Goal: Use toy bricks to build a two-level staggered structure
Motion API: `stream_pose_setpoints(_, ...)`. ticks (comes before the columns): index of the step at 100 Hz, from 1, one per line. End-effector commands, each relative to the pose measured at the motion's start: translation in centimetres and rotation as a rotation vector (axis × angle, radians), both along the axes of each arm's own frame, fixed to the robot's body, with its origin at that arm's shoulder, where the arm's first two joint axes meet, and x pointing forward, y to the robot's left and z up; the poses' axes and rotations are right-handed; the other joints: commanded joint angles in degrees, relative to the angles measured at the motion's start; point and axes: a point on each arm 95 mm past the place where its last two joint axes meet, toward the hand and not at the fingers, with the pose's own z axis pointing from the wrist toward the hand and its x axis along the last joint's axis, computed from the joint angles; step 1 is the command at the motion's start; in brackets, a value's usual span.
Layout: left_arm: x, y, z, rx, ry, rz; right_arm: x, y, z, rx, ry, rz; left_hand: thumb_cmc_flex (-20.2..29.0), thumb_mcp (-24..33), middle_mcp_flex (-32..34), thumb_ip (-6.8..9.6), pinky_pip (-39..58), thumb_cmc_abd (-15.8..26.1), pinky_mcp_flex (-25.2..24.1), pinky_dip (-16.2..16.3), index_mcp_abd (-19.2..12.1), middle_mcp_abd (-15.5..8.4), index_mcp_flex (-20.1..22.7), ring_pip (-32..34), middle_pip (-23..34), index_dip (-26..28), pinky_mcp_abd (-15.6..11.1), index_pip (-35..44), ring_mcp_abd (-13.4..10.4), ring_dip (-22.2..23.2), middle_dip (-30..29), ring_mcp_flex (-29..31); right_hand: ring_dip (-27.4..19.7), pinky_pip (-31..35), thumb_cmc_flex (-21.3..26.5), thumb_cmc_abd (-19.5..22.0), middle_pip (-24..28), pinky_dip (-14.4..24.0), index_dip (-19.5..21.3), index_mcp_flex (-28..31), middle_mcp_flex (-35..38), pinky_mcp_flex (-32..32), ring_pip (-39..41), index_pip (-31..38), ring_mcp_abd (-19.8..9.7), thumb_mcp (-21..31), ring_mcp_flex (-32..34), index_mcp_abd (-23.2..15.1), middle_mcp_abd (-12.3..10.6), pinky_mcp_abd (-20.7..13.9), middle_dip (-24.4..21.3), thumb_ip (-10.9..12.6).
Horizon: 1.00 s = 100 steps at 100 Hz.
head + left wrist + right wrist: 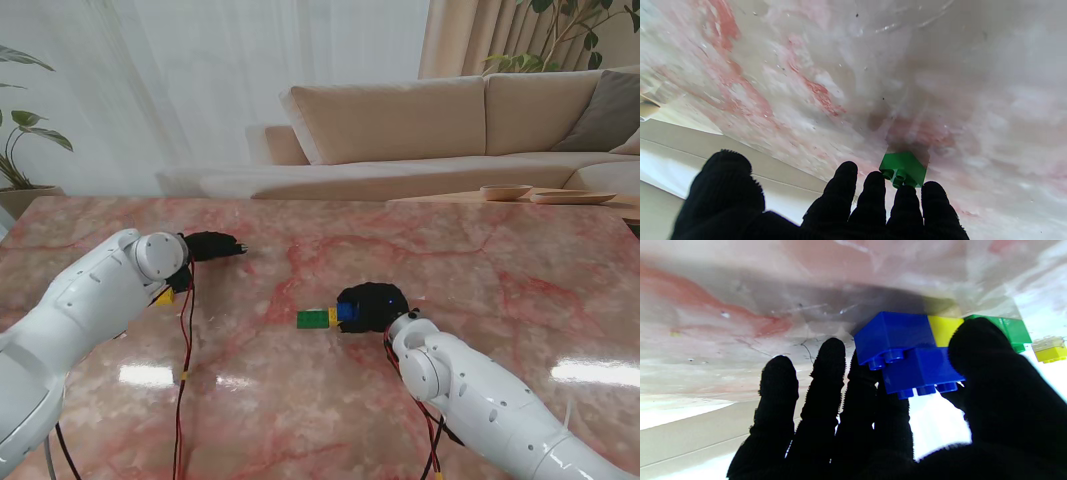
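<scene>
Bricks sit in a short row near the middle of the pink marble worktop (480, 250). In the stand's view the green brick (313, 318) is at the left end, then a thin bit of the yellow brick (332, 316), then the blue brick (346, 312) touching the right robot hand (372, 306).

The right robot hand is black (it looks like it wears a knit glove) and sits right on the blue end of the row. From the right wrist, a second blue brick (923, 371) sits on the first blue one, shifted over so the studs of the lower brick show at one side. The thumb (977, 343) presses on one side of this upper brick and the fingers (887, 386) are on the other side, so the hand is grasping it. A loose yellow brick (1050, 350) lies farther along, apart from the row, and looks blurry.

The left robot hand (210, 246) is over on the left side of the worktop, well apart from the row. Its fingers (846, 186) are spread out and grasp nothing, so it is released. In the left wrist view a small green block (903, 169) lies on the worktop just past the fingertips. A bit of yellow (163, 296) peeks out beside the left arm (90, 300), and I cannot tell what it is.
</scene>
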Motion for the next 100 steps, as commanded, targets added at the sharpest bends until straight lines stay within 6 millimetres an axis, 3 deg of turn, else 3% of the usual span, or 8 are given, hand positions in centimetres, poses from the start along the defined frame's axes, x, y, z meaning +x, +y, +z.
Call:
stream_pose_setpoints(1,-1.4,0.6,-2.3,0.023,0.055,0.003,-0.9,-0.2,-1.5,-0.016,0.048,-0.002,-1.93,-1.18,1.60,0.57,1.39,0.32,-0.93,1.19,0.85,0.85,1.22,7.31,1.47,0.45,-0.14,0.79,1.51,2.44,0.35,4.52,1.28,2.15,-0.65,0.26,-0.30,0.55,-0.45,1.26,1.46,0.47,0.92,0.52,-0.71,1.42,1.50,-0.58,0.72,-0.24,-0.68,-0.08)
stream_pose_setpoints(53,-5.4,-0.4,-1.5,-0.016,0.013,-0.059,-1.0,0.0,-1.4,-0.024,0.050,0.000,-1.61,-1.26,2.50,0.35,2.21,0.31,-1.20,4.69,0.41,0.59,2.44,8.03,2.47,0.44,-0.63,1.37,1.52,3.16,0.22,5.64,1.27,2.09,-0.57,0.19,-0.37,0.52,-0.51,1.37,1.58,0.44,0.90,0.52,-0.64,1.62,1.59,-0.61,0.75,-0.18,-0.65,-0.14)
stream_pose_setpoints(68,-6.4,-0.9,-0.9,-0.027,-0.032,-0.089,-1.0,0.0,-1.4,-0.023,0.045,-0.001,-1.47,-1.32,1.77,0.26,2.11,0.12,-1.37,5.32,-1.53,-1.75,1.71,7.58,1.97,0.41,-0.15,1.28,0.06,3.01,-0.20,5.20,1.27,2.09,-0.60,0.23,-0.35,0.52,-0.52,1.34,1.61,0.44,0.90,0.52,-0.64,1.66,1.59,-0.60,0.84,-0.18,-0.63,-0.15)
stream_pose_setpoints(86,-7.2,-1.3,0.4,-0.030,-0.098,-0.111,-1.0,0.0,-1.4,-0.026,0.040,-0.004,-0.34,-1.20,-0.16,0.33,-1.09,-0.82,-0.67,2.41,-4.55,-4.89,-0.55,6.85,-3.74,0.03,0.20,0.50,-1.07,3.25,-2.36,2.77,1.26,2.09,-0.60,0.17,-0.38,0.52,-0.52,1.29,1.54,0.44,0.87,0.50,-0.70,1.67,1.63,-0.59,0.79,-0.18,-0.63,-0.18)
stream_pose_setpoints(100,-7.5,-1.4,1.9,-0.030,-0.180,-0.115,-1.1,-0.1,-1.5,-0.025,0.038,-0.009,1.16,-0.56,-1.18,0.59,-2.06,-3.21,-0.46,0.68,-6.30,-5.28,-0.64,5.98,-5.83,0.25,0.66,0.90,-1.29,3.62,-1.25,2.00,1.25,2.09,-0.60,0.12,-0.39,0.52,-0.53,1.22,1.46,0.44,0.83,0.47,-0.66,1.60,1.59,-0.51,0.79,-0.18,-0.63,-0.18)
